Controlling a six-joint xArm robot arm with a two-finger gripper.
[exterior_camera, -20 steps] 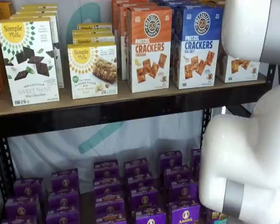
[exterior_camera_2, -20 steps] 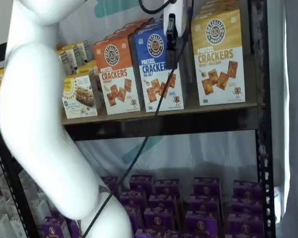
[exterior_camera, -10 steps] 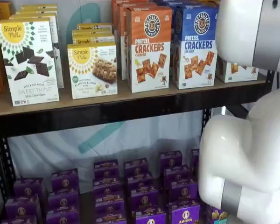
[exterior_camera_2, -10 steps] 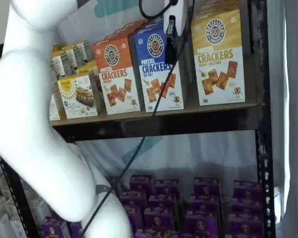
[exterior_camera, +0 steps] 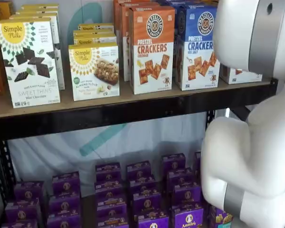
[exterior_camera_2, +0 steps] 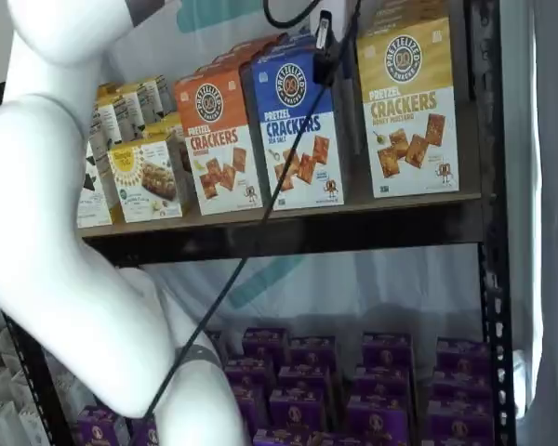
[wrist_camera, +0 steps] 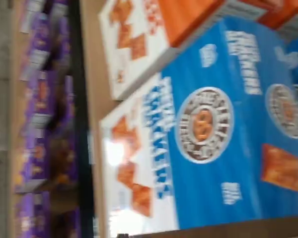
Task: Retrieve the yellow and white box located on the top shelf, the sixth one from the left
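Wrist view: the frame is filled by the blue box point(wrist_camera: 213, 144), with the orange-topped box point(wrist_camera: 154, 39) beside it, both standing on the top shelf point(wrist_camera: 92, 74); purple boxes point(wrist_camera: 39, 124) show on the level below. The yellow and white box does not appear here, so the camera is judged to be aimed one place short of the target. Shelf view: the arm point(exterior_camera: 251, 142) covers the right end of the top shelf point(exterior_camera: 133, 107), and only a white lower corner of the yellow and white box point(exterior_camera: 240, 75) shows past it. Shelf view: the yellow and white box point(exterior_camera_2: 409, 107) stands upright at the right end of the top shelf point(exterior_camera_2: 353, 228), just beside the blue box point(exterior_camera_2: 293, 125). The hand point(exterior_camera_2: 324, 42) hangs in front of the blue box's upper edge; the fingers are side-on, though they are taken to be apart and holding nothing.
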